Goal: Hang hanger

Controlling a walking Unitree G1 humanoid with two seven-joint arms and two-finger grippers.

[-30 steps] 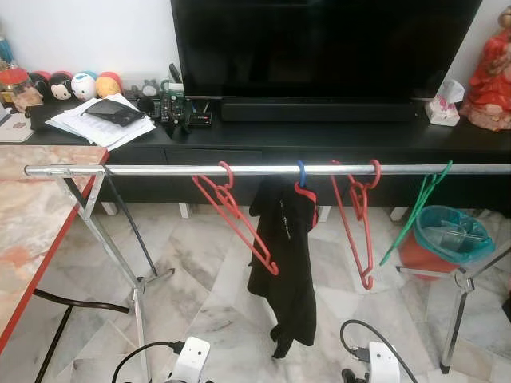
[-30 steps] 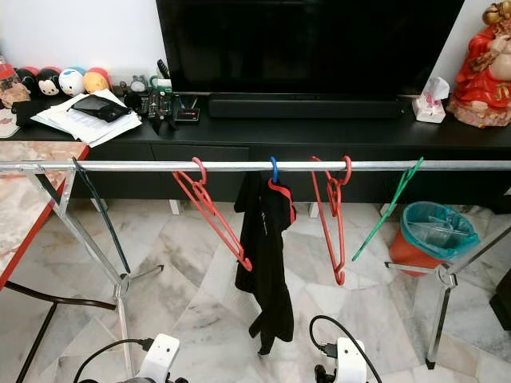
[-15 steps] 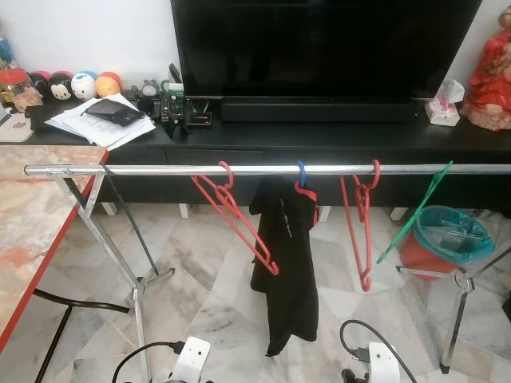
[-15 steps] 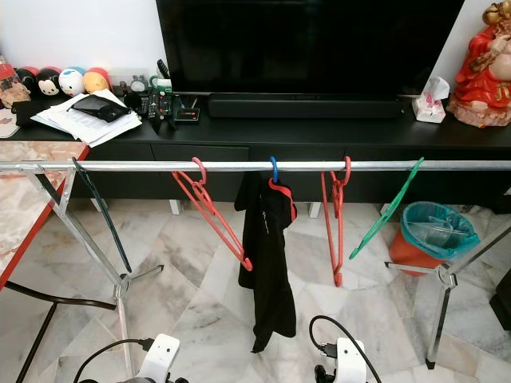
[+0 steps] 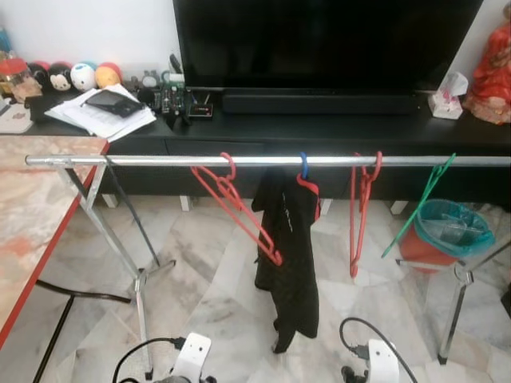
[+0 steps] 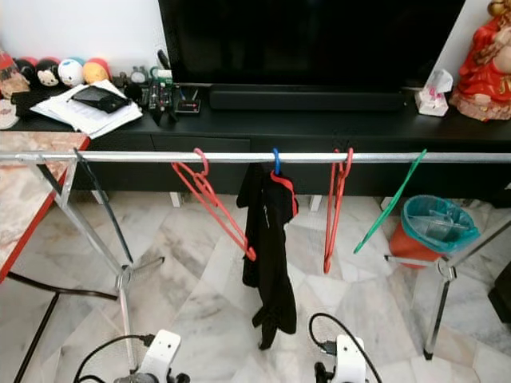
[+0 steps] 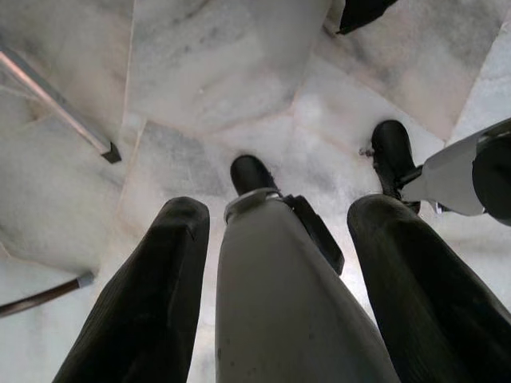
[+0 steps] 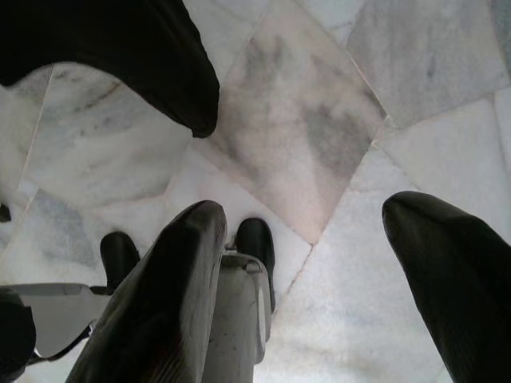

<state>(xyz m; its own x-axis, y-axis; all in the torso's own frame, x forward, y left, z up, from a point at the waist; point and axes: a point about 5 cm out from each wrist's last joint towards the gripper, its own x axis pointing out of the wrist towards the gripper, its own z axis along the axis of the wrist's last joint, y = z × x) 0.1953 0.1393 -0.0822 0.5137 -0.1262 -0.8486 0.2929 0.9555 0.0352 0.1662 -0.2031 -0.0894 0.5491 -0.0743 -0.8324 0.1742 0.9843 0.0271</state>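
Note:
A silver clothes rail [image 5: 160, 160] runs across the room in front of me. On it hang a red hanger [image 5: 239, 211], a black garment [image 5: 289, 247] on a red hanger with a blue hook, a second red hanger [image 5: 358, 211] seen edge-on, and a tilted green hanger [image 5: 415, 209]. Both arms hang low, their white wrists [image 5: 192, 355] [image 5: 382, 361] at the bottom edge. My left gripper [image 7: 283, 211] is open over the marble floor, with my own leg between its fingers. My right gripper [image 8: 311, 211] is open and holds nothing; the garment's hem [image 8: 120, 48] hangs above it.
Behind the rail, a black TV console [image 5: 319, 132] carries a large TV [image 5: 327, 40], papers [image 5: 100, 116], toys and a red statue [image 5: 491, 68]. A red-edged marble table [image 5: 32, 215] is at the left. An orange bin with teal liner [image 5: 447, 239] sits by the rack's right leg [image 5: 451, 315].
The camera has shifted a little, so the rail sits higher in view. The black garment is swaying, and the right red hanger has swung round to hang edge-on. Both arms stay low.

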